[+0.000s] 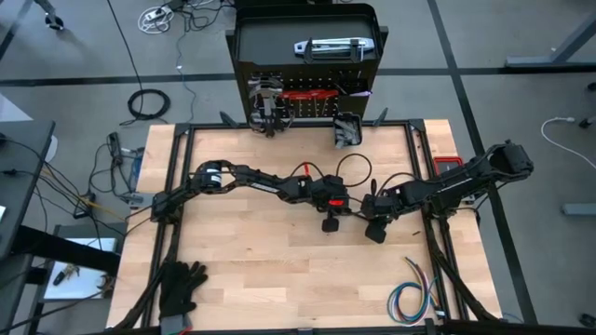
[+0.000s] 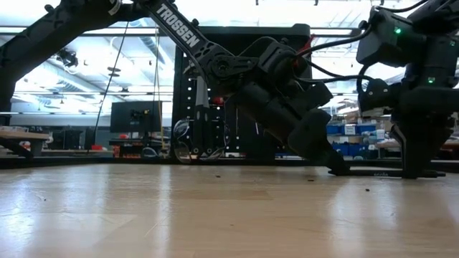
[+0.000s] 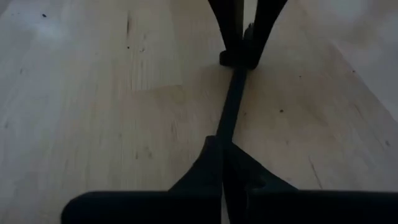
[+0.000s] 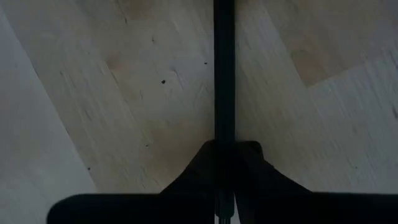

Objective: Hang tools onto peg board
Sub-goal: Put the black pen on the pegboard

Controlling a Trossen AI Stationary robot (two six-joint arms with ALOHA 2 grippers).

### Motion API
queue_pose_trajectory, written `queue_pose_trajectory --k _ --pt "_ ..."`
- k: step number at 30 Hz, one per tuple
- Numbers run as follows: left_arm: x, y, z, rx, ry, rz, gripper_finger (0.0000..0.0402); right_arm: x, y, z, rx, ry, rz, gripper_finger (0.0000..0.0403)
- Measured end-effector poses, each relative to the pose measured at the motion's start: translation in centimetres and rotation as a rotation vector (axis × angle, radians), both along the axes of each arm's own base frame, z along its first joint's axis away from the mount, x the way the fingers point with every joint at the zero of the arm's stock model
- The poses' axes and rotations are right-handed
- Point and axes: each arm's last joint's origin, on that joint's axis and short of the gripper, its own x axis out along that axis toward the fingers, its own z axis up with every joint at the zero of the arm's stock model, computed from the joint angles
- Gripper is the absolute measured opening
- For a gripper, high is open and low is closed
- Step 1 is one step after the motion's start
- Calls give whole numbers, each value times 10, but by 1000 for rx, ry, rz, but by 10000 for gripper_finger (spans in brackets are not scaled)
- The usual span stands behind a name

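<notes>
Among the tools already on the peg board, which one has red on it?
The red-handled tool across the middle of the peg board; the silver tool and the grey clamp at its left show no red.

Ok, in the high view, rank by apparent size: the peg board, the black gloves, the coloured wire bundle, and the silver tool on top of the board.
1. peg board
2. black gloves
3. coloured wire bundle and silver tool: too alike to rank; the tool also sits higher, nearer the camera.
</notes>
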Motion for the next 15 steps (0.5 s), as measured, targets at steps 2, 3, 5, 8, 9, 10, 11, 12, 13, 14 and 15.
queue_pose_trajectory --k 2,3,5,8,9,10,11,12,13,14,15 --pt "0 0 6 -7 -9 7 9 1 0 5 -2 3 5 34" --pt "-1 0 8 -5 -8 2 15 2 0 8 -3 -1 12 34" --pt "-3 -1 16 13 -7 -15 34 3 1 12 -7 9 29 33" --pt "-4 -6 30 28 -39 -42 76 3 1 18 -8 36 35 17" --pt "-4 -7 36 29 -53 -45 92 5 1 21 -7 28 38 6" --pt "-3 -8 39 32 -64 -49 108 5 1 22 -8 41 39 2" --pt "-3 -10 41 38 -76 -56 124 4 1 23 -11 58 40 0" --pt "-3 -11 41 48 -79 -66 139 4 1 25 -11 63 44 1" --pt "-3 -13 41 59 -80 -77 154 6 2 27 -8 54 50 1" --pt "-3 -15 40 75 -79 -88 167 8 2 29 -2 40 53 1" --pt "-2 -17 40 94 -82 -91 180 9 3 30 5 38 55 1"
